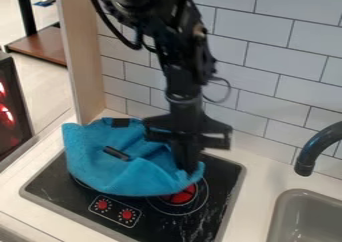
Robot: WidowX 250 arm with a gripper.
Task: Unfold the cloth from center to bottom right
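The blue cloth (pixel 127 171) lies bunched over the black stove top, its left part spreading past the stove's back left edge. Folds rise around its middle and right side. My gripper (pixel 188 170) points down at the cloth's right end, its fingers together and shut on the bunched fabric there. The fingertips are partly hidden in the folds.
Under the cloth is the stove (pixel 220 186), with a red-centred burner (pixel 180 195) and two red knobs in front. A grey sink (pixel 310 218) and black faucet (pixel 314 151) stand right. Behind is a tiled wall (pixel 267 76); a wooden panel (pixel 83 61) rises back left.
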